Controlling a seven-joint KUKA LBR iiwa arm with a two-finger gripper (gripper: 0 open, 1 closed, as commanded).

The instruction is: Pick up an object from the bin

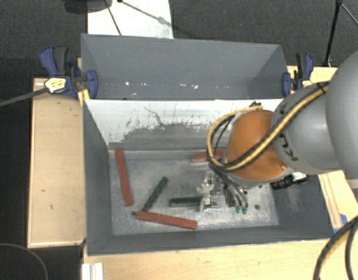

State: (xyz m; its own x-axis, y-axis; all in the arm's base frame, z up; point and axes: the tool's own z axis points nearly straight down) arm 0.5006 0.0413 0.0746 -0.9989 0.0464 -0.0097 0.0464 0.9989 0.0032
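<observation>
Dark green stick (pixel 184 201) is recorded flat on the grey bin (pixel 100 174) floor, right of middle, its right end just beside the gripper (pixel 217 198). How wide the gripper stands cannot be told. Also logged are a second green stick (pixel 155 192), a left red stick (pixel 123 177), a front red stick (pixel 167 219) and a rear red piece (pixel 199 156). Bare scuffed floor is seen front right.

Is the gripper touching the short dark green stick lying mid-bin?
Cannot tell. In the camera view the right end of the short dark green stick runs up to the gripper, but neither contact nor a gap shows plainly there.
</observation>
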